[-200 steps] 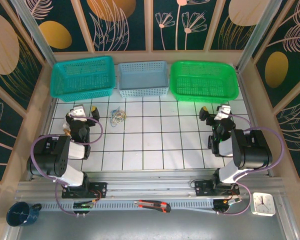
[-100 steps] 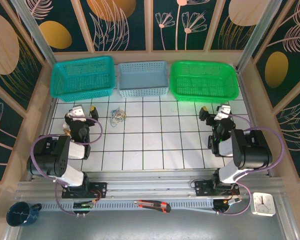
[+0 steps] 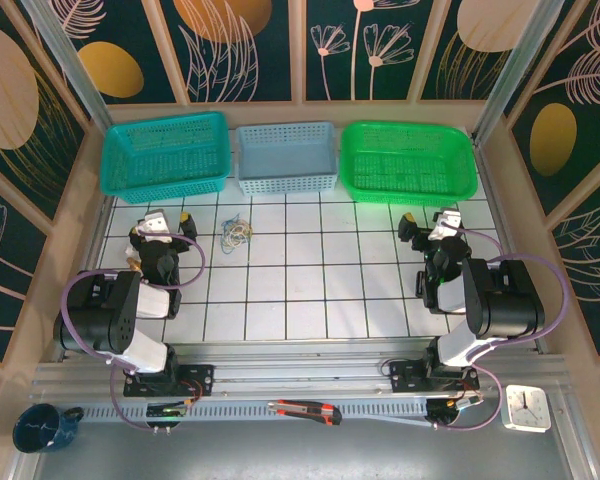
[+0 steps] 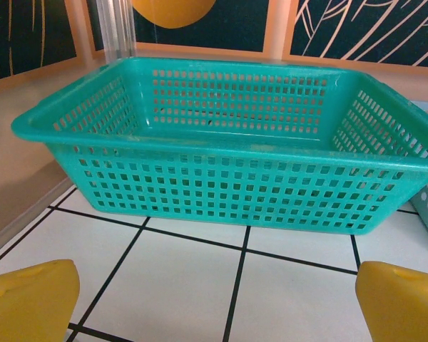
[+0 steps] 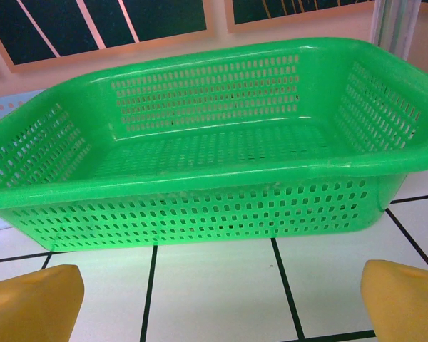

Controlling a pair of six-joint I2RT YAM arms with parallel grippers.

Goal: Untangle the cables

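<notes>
The cables (image 3: 236,233) lie as a small knot of thin yellowish, whitish and bluish loops on the white tiles, just in front of the gap between the teal and blue baskets. My left gripper (image 3: 166,222) sits a tile or so to their left, open, with nothing between its yellow fingers (image 4: 30,299). Over on the right side my right gripper (image 3: 427,222) is also open and empty, its yellow fingers (image 5: 32,303) far apart, well away from the cables.
Three baskets line the back edge: teal (image 3: 166,153) (image 4: 221,135), light blue (image 3: 286,157) and green (image 3: 408,160) (image 5: 200,142). A box cutter (image 3: 306,410), a small clock (image 3: 527,407) and a dark mug (image 3: 42,428) rest on the near ledge. White tiles stretch between the arms.
</notes>
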